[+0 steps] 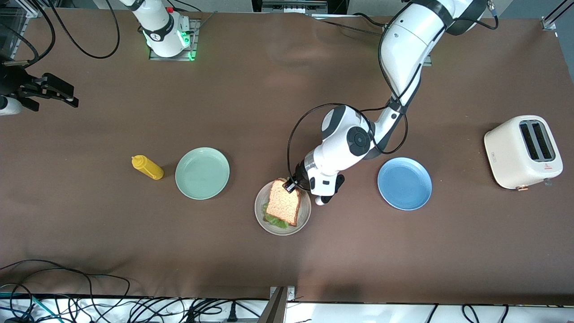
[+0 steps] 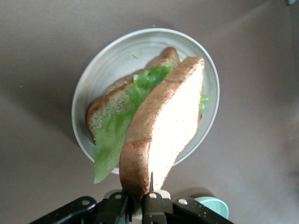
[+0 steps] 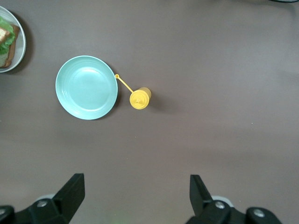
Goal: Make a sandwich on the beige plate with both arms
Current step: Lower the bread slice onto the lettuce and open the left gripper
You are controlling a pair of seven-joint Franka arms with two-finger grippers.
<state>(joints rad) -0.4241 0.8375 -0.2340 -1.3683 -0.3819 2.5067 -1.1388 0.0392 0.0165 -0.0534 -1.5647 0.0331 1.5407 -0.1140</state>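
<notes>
Your left gripper (image 1: 291,185) is clamped on the edge of the top slice of brown wholegrain toast (image 2: 163,130), holding it tilted over the ruffled green lettuce leaf (image 2: 119,130) and lower slice on the round pale beige plate (image 1: 305,211). Your right gripper (image 3: 135,193) waits spread wide above the table's right-arm end, with the mint-green plate (image 3: 86,87) and yellow squeeze bottle (image 3: 139,99) below it.

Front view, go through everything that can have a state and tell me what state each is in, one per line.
top toast slice: tilted, pinched by the left gripper, over the lettuce
bottom toast slice: flat on the beige plate
right gripper: fingers open, holding nothing, waiting at the right arm's end
mint-green plate: empty
blue plate: empty
toaster: slots empty
mustard bottle: upright, capped
</notes>
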